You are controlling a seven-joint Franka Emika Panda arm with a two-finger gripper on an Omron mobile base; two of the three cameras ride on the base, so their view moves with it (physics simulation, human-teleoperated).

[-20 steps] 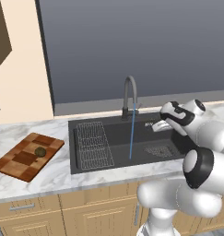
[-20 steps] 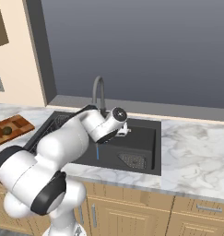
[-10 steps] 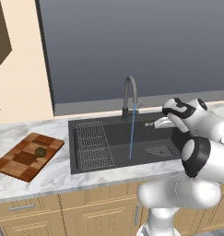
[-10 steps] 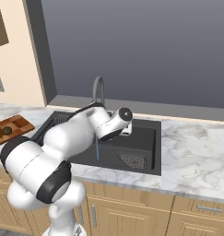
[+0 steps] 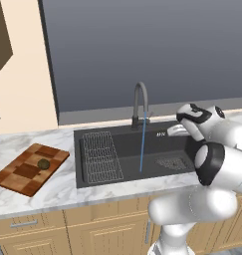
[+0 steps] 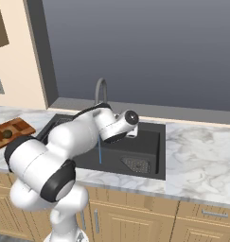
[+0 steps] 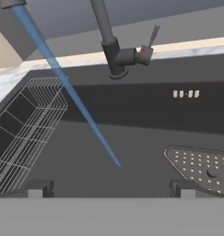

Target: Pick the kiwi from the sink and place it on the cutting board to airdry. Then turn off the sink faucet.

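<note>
Kiwi [image 5: 43,163] rests on the cutting board [image 5: 23,174] at the tabletop's left end. Hand [image 7: 109,191], fingers apart, faces the faucet [image 7: 114,50] lever (stiff, small; push its tip), water running.

In the hand view we lose the tap's [image 7: 114,50] arched spout past the top edge, and the wire rack [image 7: 26,124] runs off the left. In the right base view the arm covers the tap's base and part of the sink [image 6: 152,142], and the cutting board [image 6: 12,132] is cut by the left edge, its kiwi [image 6: 8,134] a tiny dark dot.
</note>
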